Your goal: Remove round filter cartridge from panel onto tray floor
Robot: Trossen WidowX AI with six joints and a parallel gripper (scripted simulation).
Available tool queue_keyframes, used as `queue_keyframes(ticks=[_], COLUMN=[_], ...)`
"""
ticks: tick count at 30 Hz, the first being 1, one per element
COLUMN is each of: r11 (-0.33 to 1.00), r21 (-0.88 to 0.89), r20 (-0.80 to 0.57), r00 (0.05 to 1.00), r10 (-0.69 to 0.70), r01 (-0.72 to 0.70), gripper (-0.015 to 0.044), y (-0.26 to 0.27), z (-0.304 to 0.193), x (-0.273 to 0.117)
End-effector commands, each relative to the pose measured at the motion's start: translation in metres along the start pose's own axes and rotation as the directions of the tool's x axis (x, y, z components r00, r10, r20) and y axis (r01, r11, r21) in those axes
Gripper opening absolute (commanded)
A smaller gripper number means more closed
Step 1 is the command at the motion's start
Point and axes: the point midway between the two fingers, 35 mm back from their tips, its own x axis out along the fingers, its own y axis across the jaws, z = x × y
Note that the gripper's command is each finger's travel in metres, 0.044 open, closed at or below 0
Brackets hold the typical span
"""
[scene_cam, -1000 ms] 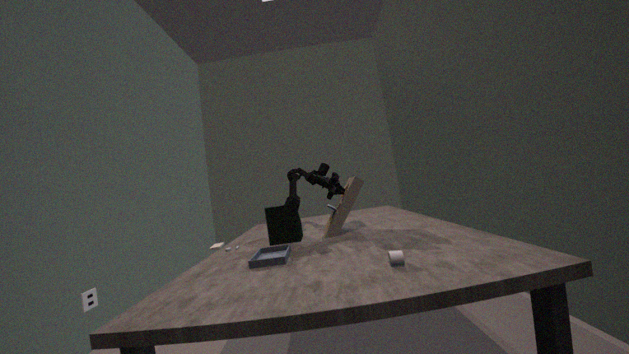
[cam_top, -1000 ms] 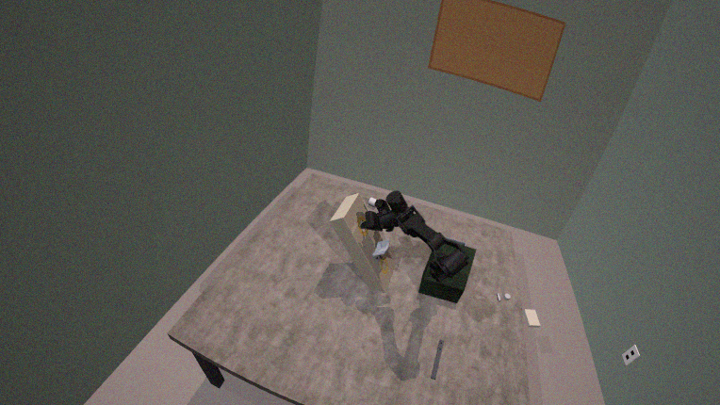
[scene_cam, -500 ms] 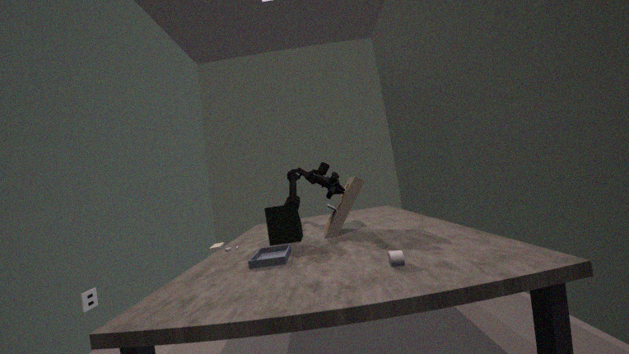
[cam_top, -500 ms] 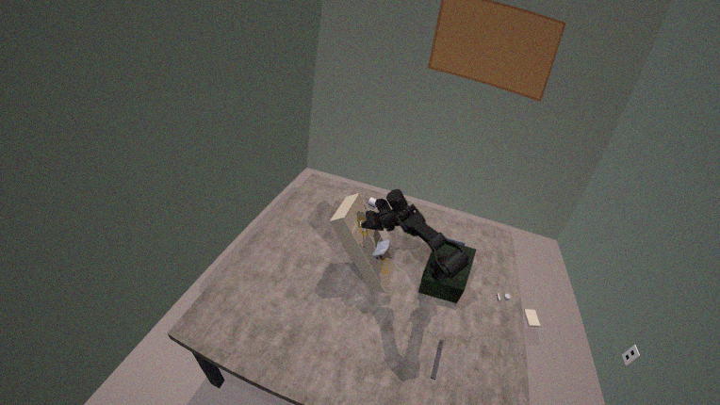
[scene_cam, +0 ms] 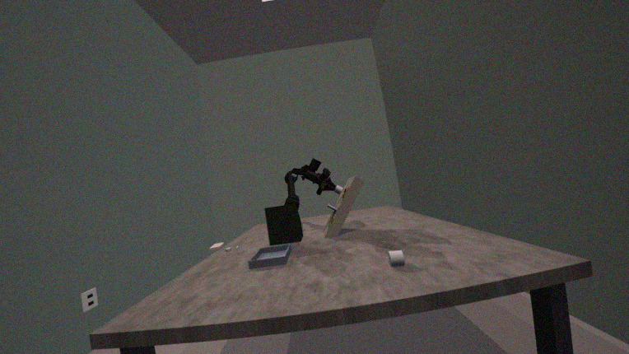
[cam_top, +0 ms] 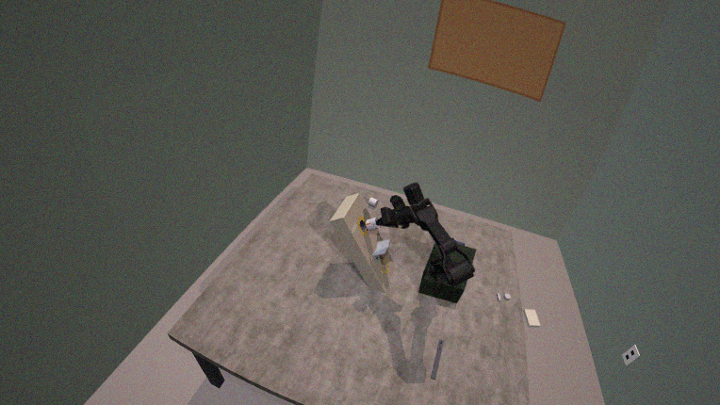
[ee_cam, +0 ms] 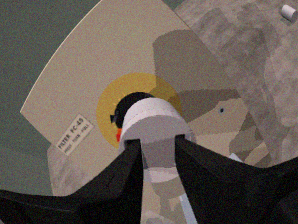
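Note:
The pale round filter cartridge [cam_top: 371, 224] [scene_cam: 338, 188] [ee_cam: 150, 111] is in front of the leaning beige service panel [cam_top: 346, 207] [scene_cam: 346, 208] [ee_cam: 65, 70]. Its dark opening [cam_top: 362, 225] [ee_cam: 131, 101], ringed in yellow, shows beside the cartridge. The cartridge's back end appears just outside the opening; exact clearance is hard to tell. My gripper [cam_top: 379, 222] [scene_cam: 332, 188] [ee_cam: 156, 145] is shut on the cartridge, fingertips in the slots of its face. The blue-grey tray [scene_cam: 266, 264] is on the table by the arm's base; in the top view it is mostly hidden behind the base.
A light flat shelf sticks out of the panel below the cartridge. A loose white cylinder [cam_top: 372, 202] [scene_cam: 397, 258] [ee_cam: 289, 12] lies on the table. A dark flat bar [cam_top: 437, 359], a cream block [cam_top: 531, 317] [scene_cam: 216, 245] and small white pieces lie farther off.

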Motion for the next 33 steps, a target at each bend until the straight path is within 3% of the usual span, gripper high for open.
queue_keyframes(ticks=[1,30,33], r11=[1.000,1.000,1.000], r21=[-0.020,-0.019,-0.010], r20=[0.007,0.007,0.001], r00=[1.000,1.000,1.000], r10=[0.015,0.015,0.012], r01=[-0.015,-0.015,-0.012], gripper=[0.0000,0.0000,0.0079], y=[0.007,-0.043,-0.041], z=[0.000,-0.059,-0.055], x=[-0.010,0.002,0.001])
